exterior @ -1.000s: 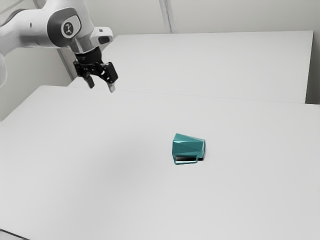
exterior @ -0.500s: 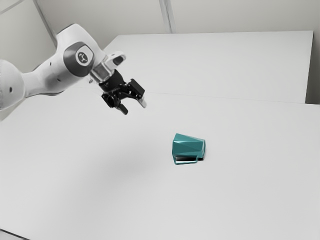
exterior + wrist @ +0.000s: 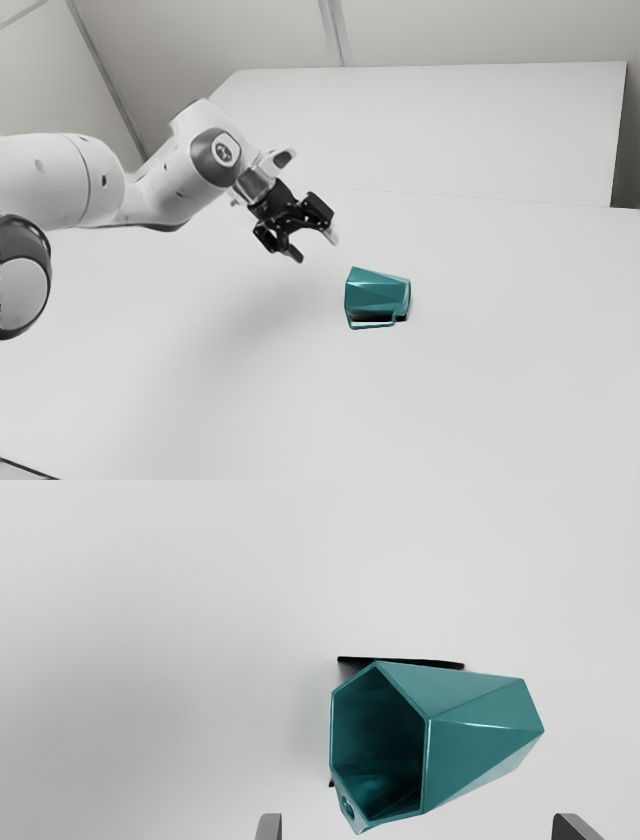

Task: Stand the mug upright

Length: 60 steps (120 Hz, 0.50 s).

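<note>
So in the exterior view the arm (image 3: 165, 195) reaches in from the exterior view's left, and the jaws (image 3: 315, 249) are spread, holding nothing, up above the worktop (image 3: 500, 400). The teal mug (image 3: 377, 290) is lying on its side on the worktop, near the jaws but apart from them, more toward the exterior view's right, handle (image 3: 372, 326) down along its lower side.

Wrist view: the two fingertips (image 3: 270, 827) are wide apart, and I can look right into the mug's dark open mouth (image 3: 380, 740). Its narrower end sits closer to one fingertip's side.
</note>
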{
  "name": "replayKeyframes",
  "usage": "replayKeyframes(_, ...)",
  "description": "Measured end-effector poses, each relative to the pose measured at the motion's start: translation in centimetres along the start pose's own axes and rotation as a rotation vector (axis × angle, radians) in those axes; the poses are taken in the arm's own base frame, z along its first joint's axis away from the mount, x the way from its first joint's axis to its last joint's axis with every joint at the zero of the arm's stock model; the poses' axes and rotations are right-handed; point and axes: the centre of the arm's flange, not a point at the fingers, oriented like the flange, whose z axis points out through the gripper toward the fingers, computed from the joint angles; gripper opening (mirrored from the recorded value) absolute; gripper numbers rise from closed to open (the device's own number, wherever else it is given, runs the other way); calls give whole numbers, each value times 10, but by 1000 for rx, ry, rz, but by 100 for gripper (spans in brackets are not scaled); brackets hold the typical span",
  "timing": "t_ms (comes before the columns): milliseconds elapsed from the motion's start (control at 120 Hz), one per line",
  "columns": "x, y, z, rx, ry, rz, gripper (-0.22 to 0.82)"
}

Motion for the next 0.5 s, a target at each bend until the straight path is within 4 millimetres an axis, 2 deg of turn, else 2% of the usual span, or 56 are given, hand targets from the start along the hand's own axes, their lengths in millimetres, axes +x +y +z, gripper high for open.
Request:
replayKeyframes(125, 8, -4, 18, -2, -13, -5, 59)
replayKeyframes(300, 18, 12, 40, -30, -18, 9, 58)
replayKeyframes(375, 18, 18, 52, -71, -21, -4, 57)
replayKeyframes(500, 14, 27, 61, -126, -26, -15, 57)
